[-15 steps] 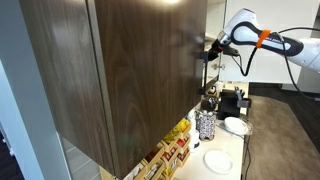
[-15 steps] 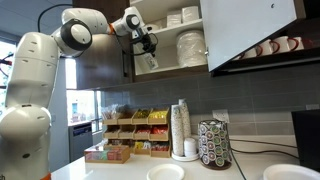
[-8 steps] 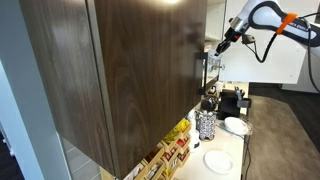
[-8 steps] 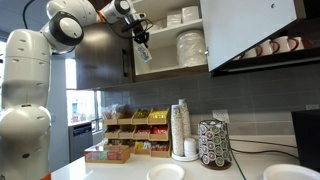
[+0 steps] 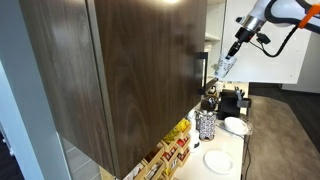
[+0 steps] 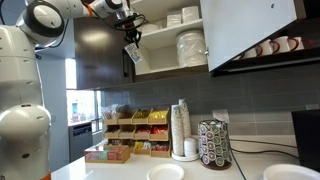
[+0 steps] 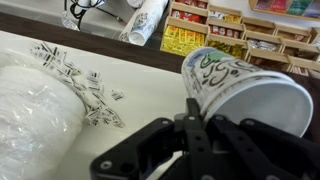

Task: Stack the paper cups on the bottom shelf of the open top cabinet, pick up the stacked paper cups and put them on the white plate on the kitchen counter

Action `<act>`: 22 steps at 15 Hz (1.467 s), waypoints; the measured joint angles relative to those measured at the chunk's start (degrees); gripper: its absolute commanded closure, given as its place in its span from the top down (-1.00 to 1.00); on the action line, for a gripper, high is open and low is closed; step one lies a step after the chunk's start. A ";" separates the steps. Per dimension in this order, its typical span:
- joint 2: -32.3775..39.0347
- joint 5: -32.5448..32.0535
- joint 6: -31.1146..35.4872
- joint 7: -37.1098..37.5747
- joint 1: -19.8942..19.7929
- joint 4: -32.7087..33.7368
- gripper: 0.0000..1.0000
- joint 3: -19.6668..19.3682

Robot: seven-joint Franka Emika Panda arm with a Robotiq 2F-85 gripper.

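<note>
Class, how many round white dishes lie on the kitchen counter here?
2. The white plate lies near the snack rack; a deeper-looking white dish lies past the speckled cylinder, at the picture's right edge. Others may be hidden.

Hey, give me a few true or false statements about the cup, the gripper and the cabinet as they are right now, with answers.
1. The gripper is shut on a paper cup. True.
2. The cup rests on the white plate. False: it is held in the air beside the open top cabinet.
3. A stack of plates stands inside the cabinet. True.
4. The speckled cylinder stands inside the cabinet. False: it stands on the kitchen counter.
</note>
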 measured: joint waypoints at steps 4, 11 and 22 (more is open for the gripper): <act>-1.35 0.00 0.00 -0.72 0.00 -2.23 -0.89 -0.17; -1.45 0.64 0.00 -0.79 0.18 -3.55 -0.97 -0.12; -9.26 13.64 0.58 -7.59 6.64 -31.99 -0.97 -0.47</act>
